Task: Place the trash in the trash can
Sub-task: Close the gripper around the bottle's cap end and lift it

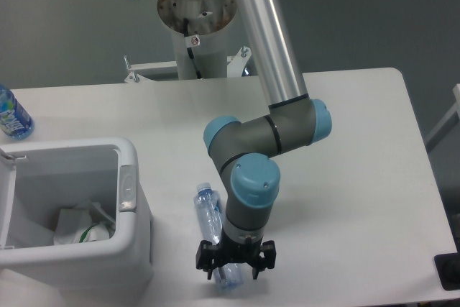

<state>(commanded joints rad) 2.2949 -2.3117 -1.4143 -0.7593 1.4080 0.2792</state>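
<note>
The crushed clear bottle (208,215) lies on the table right of the white trash can (133,249), cap toward the back. My gripper (234,264) is open and points down over the bottle's near end, one finger on each side; that end is partly hidden by it. Whether the fingers touch the bottle I cannot tell. The crumpled wrapper with the green tag (80,229) lies inside the trash can. The can's grey latch tab (127,188) faces the bottle.
An upright bottle with a blue label (12,114) stands at the table's far left edge. The arm's base column (195,26) rises behind the table. The table's front edge runs just below my gripper.
</note>
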